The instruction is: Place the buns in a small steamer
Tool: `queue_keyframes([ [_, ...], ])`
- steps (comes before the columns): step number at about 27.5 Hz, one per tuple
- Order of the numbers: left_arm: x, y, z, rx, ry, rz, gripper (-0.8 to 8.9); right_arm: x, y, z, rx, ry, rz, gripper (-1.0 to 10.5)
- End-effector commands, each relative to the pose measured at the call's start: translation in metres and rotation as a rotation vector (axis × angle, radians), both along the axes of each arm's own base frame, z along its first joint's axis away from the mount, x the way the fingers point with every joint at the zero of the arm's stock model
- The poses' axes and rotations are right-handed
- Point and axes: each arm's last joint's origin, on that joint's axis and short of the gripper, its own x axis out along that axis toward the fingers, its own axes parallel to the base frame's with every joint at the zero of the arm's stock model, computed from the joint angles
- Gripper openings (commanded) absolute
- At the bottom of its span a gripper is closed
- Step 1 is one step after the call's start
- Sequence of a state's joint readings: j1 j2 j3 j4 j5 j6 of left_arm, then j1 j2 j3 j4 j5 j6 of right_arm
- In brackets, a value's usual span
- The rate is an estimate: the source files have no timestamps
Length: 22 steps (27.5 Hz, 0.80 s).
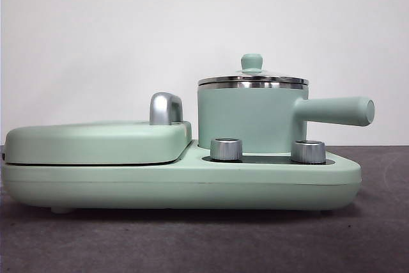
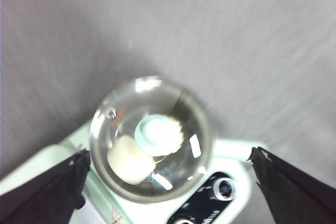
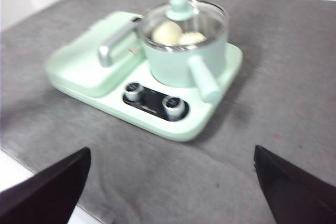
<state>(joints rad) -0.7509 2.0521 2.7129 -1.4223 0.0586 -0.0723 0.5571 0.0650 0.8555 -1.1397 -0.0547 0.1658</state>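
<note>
Front view showing the mint-green cylindrical small steamer (image 1: 252,116) with steel rim sitting on the right side of the mint-green cooker base (image 1: 192,187), long straight handle (image 1: 335,110) pointing right, glass lid with green knob (image 1: 252,62) resting closed on top. Sitting beside it on the left, the wide flat mint-green griddle lid (image 1: 96,142), shut, with its chrome handle (image 1: 165,108) standing up. Two steel dials (image 1: 226,149) lining the front edge below the pot. Resting on the grey tabletop (image 1: 204,241), the whole appliance.

Left wrist view looking straight down through the glass: the smooth blocky cream-white bun (image 2: 129,159) lying against the wall, the round ridged bun (image 2: 160,136) lying next to it, partly hidden under the knob. Both buns (image 3: 178,34) also showing through the lid in the right wrist view, so appearing already placed and covered, presumably for steaming.

Left claw (image 2: 168,182) hanging high above the lid, jaws spread wide apart and gripping nothing. Right claw (image 3: 173,182) hanging well back over the tabletop, likewise spread wide and empty. Judging from this, looking complete or nearly so, with both arms standing clear of the pot.
</note>
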Motion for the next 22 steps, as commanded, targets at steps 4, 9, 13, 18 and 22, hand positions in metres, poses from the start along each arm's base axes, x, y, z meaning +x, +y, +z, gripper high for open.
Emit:
queue_keyframes([
  [4,-0.064,0.041,0.030,-0.006,0.023,-0.032,5.01,0.000,0.002,0.010,0.077,-0.072,0.062,5.0],
  [9,-0.107,0.082,0.002,0.091,0.137,-0.025,5.01,0.004,0.007,0.016,0.120,-0.103,0.143,5.0],
  [13,-0.127,0.104,-0.027,0.158,0.208,-0.014,5.00,0.010,0.012,0.017,0.109,-0.076,0.177,5.0],
  [18,-0.151,0.128,-0.061,0.145,0.216,0.008,5.00,0.022,0.021,0.019,0.085,-0.018,0.190,5.0],
  [22,-0.167,0.145,-0.082,0.006,0.126,0.036,5.00,0.031,0.026,0.022,0.078,-0.009,0.190,4.9],
])
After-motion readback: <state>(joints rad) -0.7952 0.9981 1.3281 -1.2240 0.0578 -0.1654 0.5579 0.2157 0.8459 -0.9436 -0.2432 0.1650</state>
